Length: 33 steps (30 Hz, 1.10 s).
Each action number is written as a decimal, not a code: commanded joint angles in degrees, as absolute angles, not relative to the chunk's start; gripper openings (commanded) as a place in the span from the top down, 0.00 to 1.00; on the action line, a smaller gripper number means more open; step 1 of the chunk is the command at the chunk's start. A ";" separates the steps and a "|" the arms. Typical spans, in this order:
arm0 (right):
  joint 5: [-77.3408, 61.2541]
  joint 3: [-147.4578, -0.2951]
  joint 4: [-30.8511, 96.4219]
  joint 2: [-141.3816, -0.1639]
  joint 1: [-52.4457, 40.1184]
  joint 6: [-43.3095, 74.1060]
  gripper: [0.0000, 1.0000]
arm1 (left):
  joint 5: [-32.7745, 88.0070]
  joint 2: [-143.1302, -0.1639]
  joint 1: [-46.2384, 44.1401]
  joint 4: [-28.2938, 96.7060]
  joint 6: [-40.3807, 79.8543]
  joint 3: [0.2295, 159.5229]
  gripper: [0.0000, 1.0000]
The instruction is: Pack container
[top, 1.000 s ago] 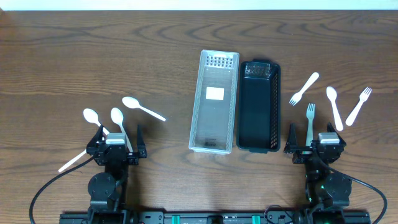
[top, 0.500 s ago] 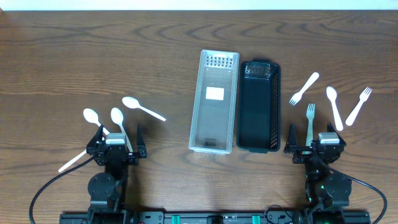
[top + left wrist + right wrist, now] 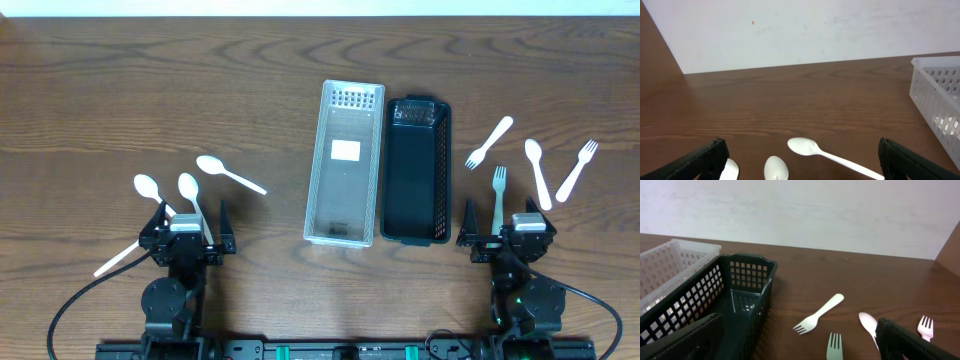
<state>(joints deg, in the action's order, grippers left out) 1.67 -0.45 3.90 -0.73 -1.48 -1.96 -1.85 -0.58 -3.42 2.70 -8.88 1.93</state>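
Black basket (image 3: 415, 172) unmoved; left end effector (image 3: 190, 218), right end effector (image 3: 500, 218) stay released.

White basket (image 3: 932, 87) cut by the left wrist view's right edge; nearest spoon (image 3: 776, 168) by its bottom edge.

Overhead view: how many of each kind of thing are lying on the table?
Spoons: 4
Forks: 3
Baskets, one clear and one black: 2
White utensil with its head hidden under the left arm, kind unclear: 1
Total: 10
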 commanded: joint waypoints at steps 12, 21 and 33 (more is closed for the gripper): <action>-0.30 -0.32 4.29 -1.26 -1.91 10.04 0.01 | -2.09 -0.34 -3.20 3.75 -9.30 0.23 0.02; -6.17 -4.64 4.69 -3.03 -1.89 12.34 0.01 | 2.87 -2.66 -3.25 11.79 8.75 8.71 0.02; -3.27 -38.48 15.79 -42.98 1.17 4.82 0.01 | 2.31 -32.56 -3.25 32.12 8.25 41.91 0.02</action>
<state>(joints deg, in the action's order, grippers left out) -3.46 -30.94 13.23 -33.50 -0.40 6.70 1.78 -26.30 -3.42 29.67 7.75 36.42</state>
